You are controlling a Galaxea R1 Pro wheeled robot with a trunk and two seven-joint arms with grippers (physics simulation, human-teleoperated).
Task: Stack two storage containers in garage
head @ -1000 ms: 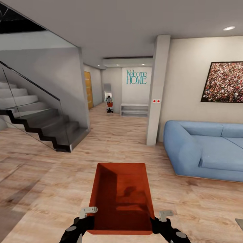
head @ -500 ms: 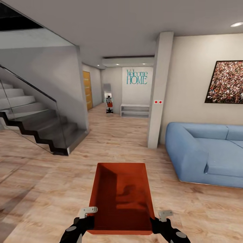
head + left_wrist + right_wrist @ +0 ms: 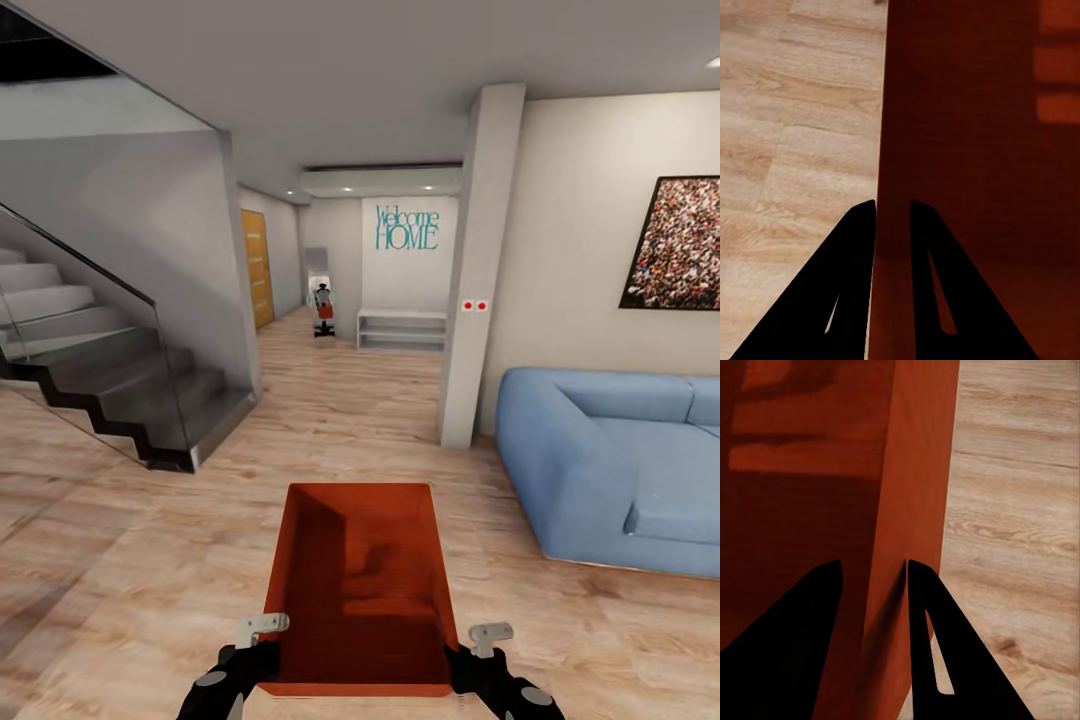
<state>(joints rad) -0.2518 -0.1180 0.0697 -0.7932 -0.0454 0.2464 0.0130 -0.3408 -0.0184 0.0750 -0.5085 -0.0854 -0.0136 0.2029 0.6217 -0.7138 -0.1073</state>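
At the bottom centre of the head view, one orange-red storage container (image 3: 360, 585) was carried out in front of the robot, the left claw (image 3: 262, 627) clamped on its left wall and the right claw (image 3: 491, 633) on its right wall, both near the rear corners. The wood floor (image 3: 150, 560) of the living room ran ahead toward a hallway, with a staircase (image 3: 110, 370) at middle left, a pillar (image 3: 480, 270) right of centre and a blue sofa (image 3: 610, 460) at the right edge. Held only by two thin walls, the bin seemed likely to tip forward or slip if the base jolted, and the pillar and sofa arm left a course to misjudge.

In the left wrist view, the left claw (image 3: 892, 214) straddled the container's wall (image 3: 896, 112), one finger inside, one outside, closed tight on the edge above the planks.

In the right wrist view, the right claw (image 3: 874, 574) pinched the opposite wall (image 3: 919, 457) likewise; uneven squeeze could twist the bin loose.
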